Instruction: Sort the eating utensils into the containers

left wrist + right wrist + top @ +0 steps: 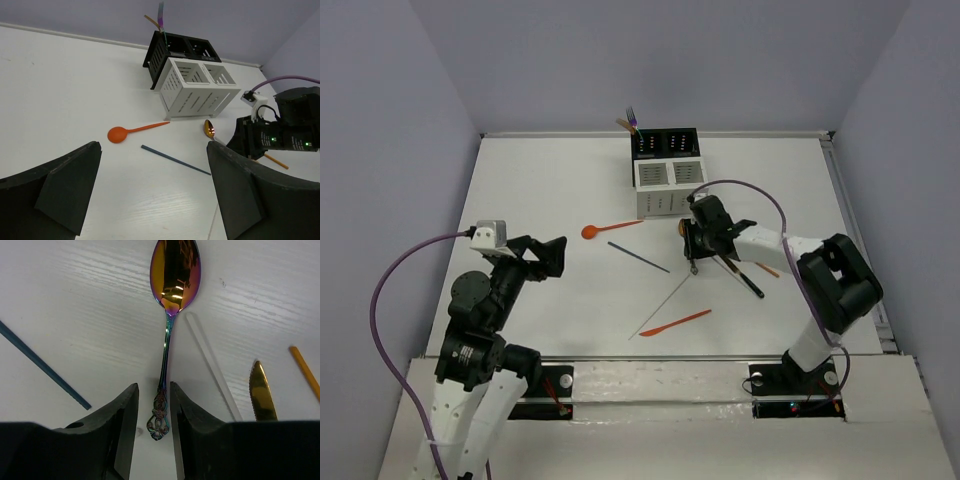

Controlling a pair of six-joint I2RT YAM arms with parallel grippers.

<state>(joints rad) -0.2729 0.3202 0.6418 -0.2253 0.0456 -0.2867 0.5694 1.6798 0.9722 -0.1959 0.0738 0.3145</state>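
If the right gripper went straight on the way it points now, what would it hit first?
Most likely the table, with its fingers landing either side of the spoon, whose handle end lies between the parted jaws of the right gripper. How high the tips sit above the surface is unclear.

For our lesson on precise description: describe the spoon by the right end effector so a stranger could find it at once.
Find the block of containers at the table's far side. Just in front of its white holders lies a spoon, handle end between the fingers of the right end effector. Unlike the plain orange spoon nearby, it shines iridescent gold-purple with an ornate handle.
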